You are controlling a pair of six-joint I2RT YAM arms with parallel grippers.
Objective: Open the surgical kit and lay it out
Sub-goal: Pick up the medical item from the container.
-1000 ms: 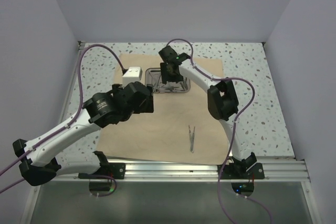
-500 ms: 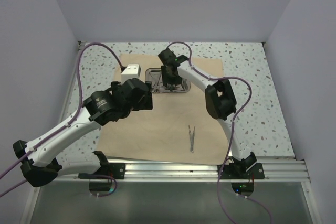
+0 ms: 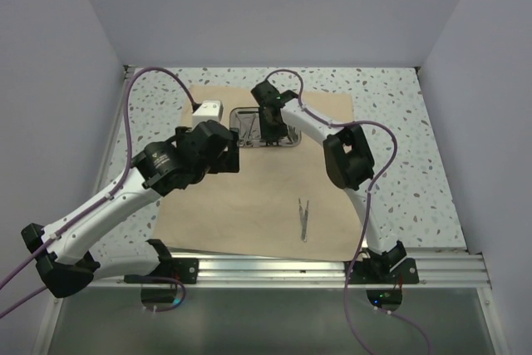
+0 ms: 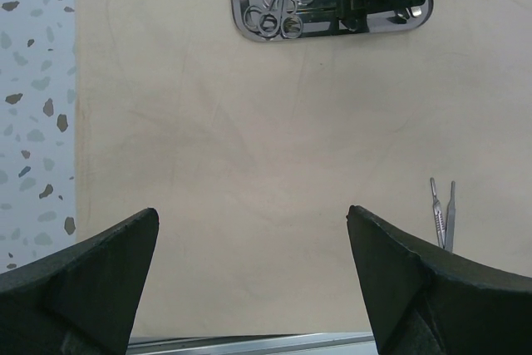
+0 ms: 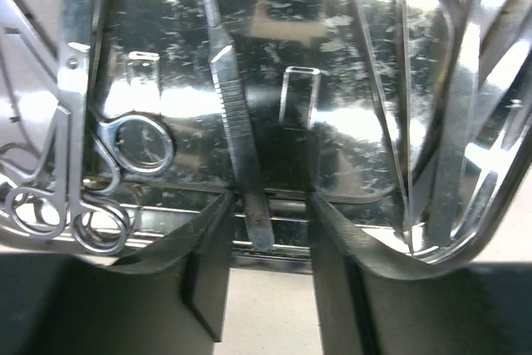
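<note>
My left gripper hangs over the tan cloth wrap, which lies spread flat on the speckled table. Its jaws stand as wide apart as they go, with nothing between them. In that wrist view the steel tray sits on the cloth at the top centre, and two slim tools lie side by side on the cloth toward the right edge, well apart from the tray.

My right gripper is down inside the tray, at the upper centre of the overhead view. Its jaws are partly parted, and a pair of serrated forceps lies between my fingers. I see a sliver of gap on either side of it, so I am not clamped on it. The ring handles of scissors lie in the tray at the left of this view. At the right edge are more slim silver pieces that I cannot tell apart
</note>
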